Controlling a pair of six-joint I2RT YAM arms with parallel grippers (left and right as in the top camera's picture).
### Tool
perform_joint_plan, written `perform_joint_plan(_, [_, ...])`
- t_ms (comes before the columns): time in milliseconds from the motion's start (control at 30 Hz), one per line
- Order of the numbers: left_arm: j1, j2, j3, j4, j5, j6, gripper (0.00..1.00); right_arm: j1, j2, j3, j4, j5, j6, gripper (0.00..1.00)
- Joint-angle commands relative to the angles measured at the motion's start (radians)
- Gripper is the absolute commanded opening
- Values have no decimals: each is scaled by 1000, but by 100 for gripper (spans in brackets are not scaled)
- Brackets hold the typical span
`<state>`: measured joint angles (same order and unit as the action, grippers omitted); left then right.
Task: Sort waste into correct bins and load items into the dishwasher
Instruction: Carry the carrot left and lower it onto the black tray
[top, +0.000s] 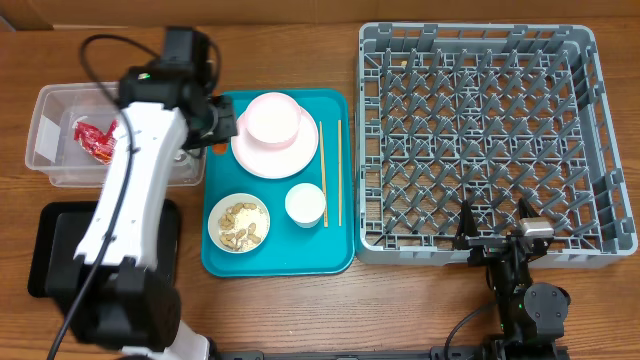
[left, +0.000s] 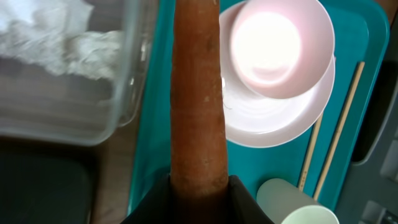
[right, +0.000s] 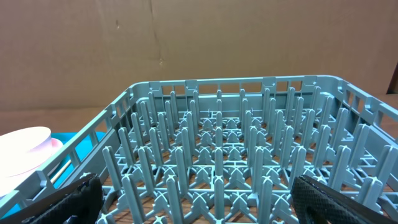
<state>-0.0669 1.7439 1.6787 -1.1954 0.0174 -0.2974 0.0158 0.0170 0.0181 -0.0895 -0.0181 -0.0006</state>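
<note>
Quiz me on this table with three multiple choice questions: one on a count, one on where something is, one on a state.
1. How many chopsticks lie on the teal tray? A one, B two, C four.
2. Where is the red snack wrapper? A on the teal tray, B in the clear tub, C on the floor.
3. The left fingers are: A shut on the carrot, B open and empty, C shut on a spoon.
Answers: B, two sticks lie side by side; B, red shows inside the tub; A, the carrot sits clamped between them.
</note>
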Motion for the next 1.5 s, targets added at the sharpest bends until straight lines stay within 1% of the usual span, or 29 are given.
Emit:
perform_joint_plan(0, [119,-101,28,-46,27,-71,4,7,-1,-10,5,8,-4,100])
perform_joint_plan(200, [313,-132,24,-99,26,-172,4,7,-1,-10,5,8,-4,100])
perform_joint_plan(300, [406,-132,-9,-112,24,-240,4,7,-1,-10,5,8,-3,100])
perform_joint_plan(433, [519,-132,-104,-90,24,-329,4,7,-1,-10,5,8,-4,100])
perform_joint_plan(533, [592,-132,-216,-23,25,-347,4,7,-1,-10,5,8,-4,100])
perform_joint_plan(667, [647,-131,-355,87,24,-356,4,7,-1,-10,5,8,-4,100])
perform_joint_plan(767, [683,-130,-463,182,24,-391,4,7,-1,-10,5,8,-4,100])
perform_joint_plan(900, [695,-129,-537,284,25,-400,4,7,-1,-10,5,8,-4,100])
perform_joint_plan(1033, [695,-129,-580,349,24,-399,4,7,-1,-10,5,8,-4,100])
perform_joint_plan(1200, [695,-129,-683,491,25,-407,5,7,-1,-10,5,8,-4,100])
perform_joint_plan(1233, [695,-129,-698,510,28,-412,9,7,-1,-10,5,8,-4,100])
perform_joint_plan(1300, [695,-129,-717,528,28,-438,22,7,-1,-10,5,8,-4,100])
perform_joint_plan(1333, [695,-129,-719,527,29,-448,27,7,-1,-10,5,8,-3,100])
perform_joint_plan(1367, [695,-129,-719,528,33,-447,30,7,-1,-10,5,8,-3,100])
perform_joint_plan(1400, [695,-129,-718,531,37,-447,36,7,-1,-10,5,8,-4,100])
perform_joint_plan(1467, [695,-129,-718,530,39,-447,57,7,-1,-10,5,8,-4,100])
